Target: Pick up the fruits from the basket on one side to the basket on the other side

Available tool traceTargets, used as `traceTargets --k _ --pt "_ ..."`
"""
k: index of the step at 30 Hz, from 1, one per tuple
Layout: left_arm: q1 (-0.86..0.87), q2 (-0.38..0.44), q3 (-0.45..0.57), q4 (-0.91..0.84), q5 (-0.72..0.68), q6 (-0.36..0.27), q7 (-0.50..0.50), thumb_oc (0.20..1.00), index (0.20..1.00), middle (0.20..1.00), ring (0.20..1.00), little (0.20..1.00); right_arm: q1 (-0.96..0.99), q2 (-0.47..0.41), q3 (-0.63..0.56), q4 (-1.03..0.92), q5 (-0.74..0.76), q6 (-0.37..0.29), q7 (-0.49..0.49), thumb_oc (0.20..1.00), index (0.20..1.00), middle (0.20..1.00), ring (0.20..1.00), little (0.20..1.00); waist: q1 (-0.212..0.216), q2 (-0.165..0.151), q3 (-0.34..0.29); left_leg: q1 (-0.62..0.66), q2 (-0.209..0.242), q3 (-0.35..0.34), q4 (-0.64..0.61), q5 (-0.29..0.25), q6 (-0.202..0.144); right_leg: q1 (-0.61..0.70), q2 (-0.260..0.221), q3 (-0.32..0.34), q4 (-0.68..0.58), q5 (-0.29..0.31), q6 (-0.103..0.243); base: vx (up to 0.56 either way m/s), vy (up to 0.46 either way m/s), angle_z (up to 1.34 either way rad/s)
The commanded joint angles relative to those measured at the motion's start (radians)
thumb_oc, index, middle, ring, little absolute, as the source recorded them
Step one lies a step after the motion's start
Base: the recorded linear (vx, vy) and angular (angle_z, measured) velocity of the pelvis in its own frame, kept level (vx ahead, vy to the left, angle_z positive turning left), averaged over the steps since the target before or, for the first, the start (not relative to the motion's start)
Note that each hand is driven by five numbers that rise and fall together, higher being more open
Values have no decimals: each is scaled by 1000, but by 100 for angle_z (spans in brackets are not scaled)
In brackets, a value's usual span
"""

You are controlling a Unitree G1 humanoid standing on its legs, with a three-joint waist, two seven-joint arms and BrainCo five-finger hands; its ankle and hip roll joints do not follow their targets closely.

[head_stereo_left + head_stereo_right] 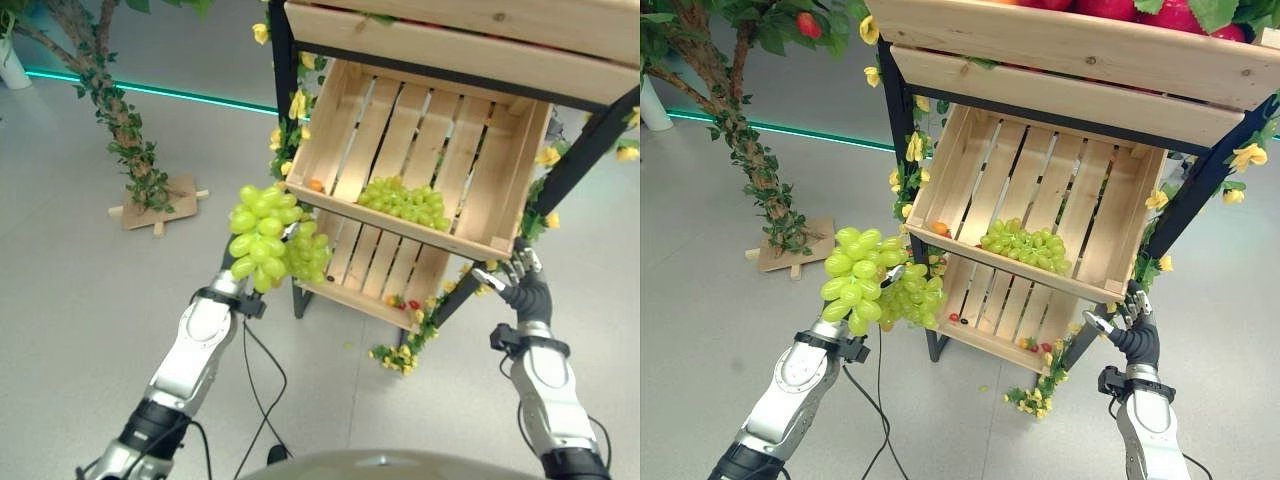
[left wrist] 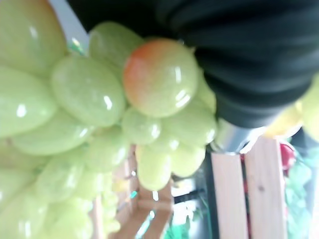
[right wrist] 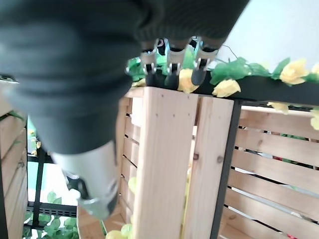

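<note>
Left hand [image 1: 243,278] clutches large bunch of glossy green grapes [image 1: 268,236], raised just left of slatted pale wooden crate [image 1: 420,150] on black metal rack [image 1: 585,150]. Second, smaller green grape cluster [image 1: 405,199] lies inside that crate. Right hand [image 1: 517,272], fingers loosely spread, empty, near crate's right corner.

You see pale green grapes [image 1: 265,235], one blushed orange, against bare blond wooden crates [image 1: 420,150] on a black frame [image 1: 590,140] trimmed with yellow flowers [image 1: 297,103].
</note>
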Motion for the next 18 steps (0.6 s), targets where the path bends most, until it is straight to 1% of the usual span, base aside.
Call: traceTargets --k 1,3,4,6,7,8,9,10,11,13,15,18 --pt "-190 -46 -29 94 20 -38 29 200 200 200 200 200 -97 -32 37 -22 -21 -33 32 1000 1000 1000 1000 1000 -9 18 -33 98 36 28 45 -155 -14 -40 7 -1 77 -25 73 -3 3 -15" --pt "-224 -56 -44 126 18 -36 37 200 200 200 200 200 -104 -34 43 -17 -18 -31 32 1000 1000 1000 1000 1000 -11 19 -34 100 37 32 43 -155 -14 -40 8 3 77 -24 73 -1 1 -14" --pt "-279 -67 -67 163 13 -29 46 200 200 200 200 200 -112 -39 58 -12 -14 -26 35 1000 1000 1000 1000 1000 -23 22 -39 111 40 37 35 -161 -15 -36 11 8 76 -31 75 31 8 -8" --pt "-311 -73 -82 187 13 -27 53 200 200 200 200 200 -118 -40 65 -6 -12 -25 36 1000 1000 1000 1000 1000 -27 23 -37 109 40 41 35 -154 -15 -41 11 12 77 -23 74 -15 5 -8" --pt "-371 -82 -106 236 20 -18 61 200 200 200 200 200 -127 -44 80 -4 -8 -20 39 1000 1000 1000 1000 1000 -38 26 -37 117 43 48 29 -152 -16 -42 13 17 77 -22 73 -4 6 -5" --pt "-392 -83 -111 251 27 -16 67 200 200 200 200 200 -129 -44 86 -4 -8 -18 41 1000 1000 1000 1000 1000 -42 29 -40 124 45 50 25 -159 -17 -36 14 18 76 -29 74 -2 9 -10" --pt "-417 -88 -121 272 34 -15 74 200 200 200 200 200 -133 -45 89 -3 -9 -17 42 1000 1000 1000 1000 1000 -46 29 -38 122 45 54 24 -151 -17 -40 14 22 75 -21 74 29 10 -12" --pt "-417 -88 -121 273 33 -15 74 200 200 200 200 200 -133 -45 89 -2 -9 -17 42 1000 1000 1000 1000 1000 -46 30 -39 128 45 54 22 -159 -17 -35 15 21 74 -28 75 7 9 -17" --pt "-462 -87 -133 308 49 -11 85 200 200 200 200 200 -136 -49 97 3 -5 -16 44 1000 1000 1000 1000 1000 -57 34 -41 135 46 60 17 -159 -18 -35 15 26 72 -26 77 39 11 -14" --pt "-502 -92 -142 344 61 -9 95 200 200 200 200 200 -142 -50 105 7 -2 -14 45 1000 1000 1000 1000 1000 -67 38 -41 144 47 66 13 -160 -18 -32 17 32 69 -26 78 16 14 -11" --pt "-517 -97 -145 364 58 -10 98 200 200 200 200 200 -144 -50 107 6 0 -12 46 1000 1000 1000 1000 1000 -70 41 -41 147 47 71 12 -160 -18 -31 18 36 68 -25 78 14 10 -10" --pt "-575 -98 -144 439 57 -1 121 200 200 200 200 200 -152 -51 118 6 6 -10 52 1000 1000 1000 1000 1000 -86 47 -41 154 49 84 10 -162 -19 -30 20 51 68 -24 80 21 11 -9"
